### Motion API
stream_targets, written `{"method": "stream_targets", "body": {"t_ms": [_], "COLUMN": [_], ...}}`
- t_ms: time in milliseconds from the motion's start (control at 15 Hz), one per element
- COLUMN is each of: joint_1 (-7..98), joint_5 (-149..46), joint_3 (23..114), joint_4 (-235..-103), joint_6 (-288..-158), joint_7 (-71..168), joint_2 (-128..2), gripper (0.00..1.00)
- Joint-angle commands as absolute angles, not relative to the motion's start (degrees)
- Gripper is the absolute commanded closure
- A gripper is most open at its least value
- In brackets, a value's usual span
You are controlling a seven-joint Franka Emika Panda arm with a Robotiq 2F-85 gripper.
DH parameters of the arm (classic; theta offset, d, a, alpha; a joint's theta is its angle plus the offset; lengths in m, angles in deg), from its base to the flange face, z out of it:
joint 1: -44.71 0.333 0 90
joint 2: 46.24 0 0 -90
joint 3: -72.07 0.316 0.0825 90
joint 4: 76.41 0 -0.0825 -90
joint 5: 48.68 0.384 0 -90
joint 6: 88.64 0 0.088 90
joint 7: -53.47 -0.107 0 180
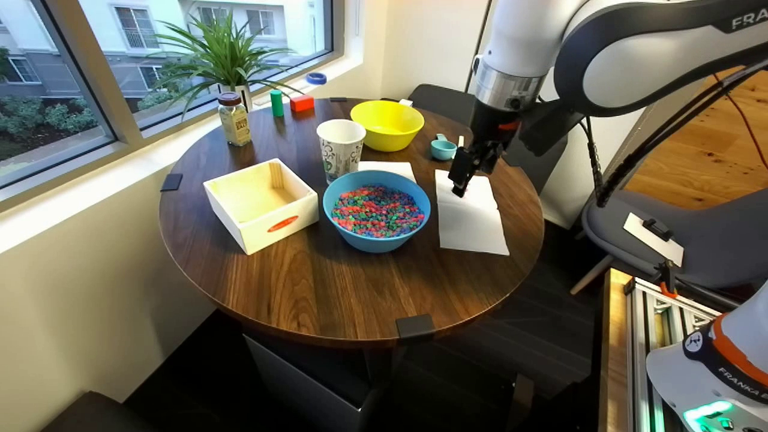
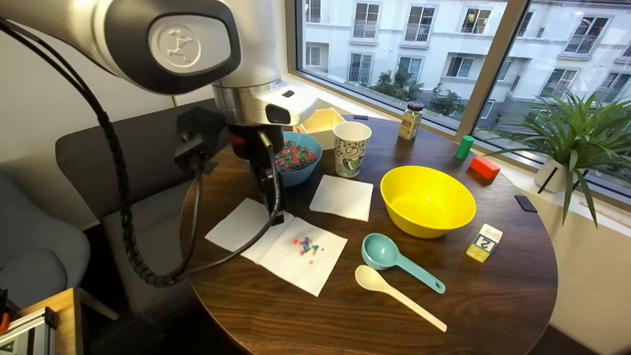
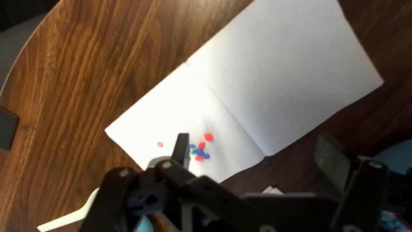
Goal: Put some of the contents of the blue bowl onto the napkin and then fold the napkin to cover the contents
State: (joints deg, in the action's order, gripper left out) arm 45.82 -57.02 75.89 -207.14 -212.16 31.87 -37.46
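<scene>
The napkin (image 1: 473, 225) lies unfolded on the table with a crease across its middle, also seen in an exterior view (image 2: 241, 226) and the wrist view (image 3: 276, 71). A small pile of the contents (image 2: 305, 245) rests on one half, also in the wrist view (image 3: 200, 152). The blue bowl (image 1: 375, 244) stands beside the napkin, holding a large heap of the contents (image 1: 378, 211); its edge shows in the wrist view (image 3: 397, 156). My gripper (image 3: 257, 154) is open and empty above the napkin, fingers wide apart; it shows in both exterior views (image 1: 467, 177) (image 2: 276, 214).
A folded white napkin (image 2: 342, 197), paper cup (image 2: 351, 150), yellow bowl (image 2: 428, 202), teal scoop (image 2: 382, 250), wooden spoon (image 2: 399, 296) and letter block (image 2: 484, 242) stand or lie nearby. A wooden box (image 1: 261, 204), jar (image 1: 234, 119), green cylinder (image 1: 276, 103) and red block (image 1: 302, 103) are farther off.
</scene>
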Motion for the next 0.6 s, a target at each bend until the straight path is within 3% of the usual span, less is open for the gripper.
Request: {"method": "stream_targets", "body": {"t_ms": [0,533], "joint_1": [47.4,49.6], "joint_5": [-56.8,-62.1], "joint_3": [77.7,81.5], "joint_4": [-209.8,-213.6], "joint_6": [-207.9,-207.7], "joint_7": [34.1,35.8], "joint_2": [-34.3,-34.6], "gripper": [0.0,0.0]}}
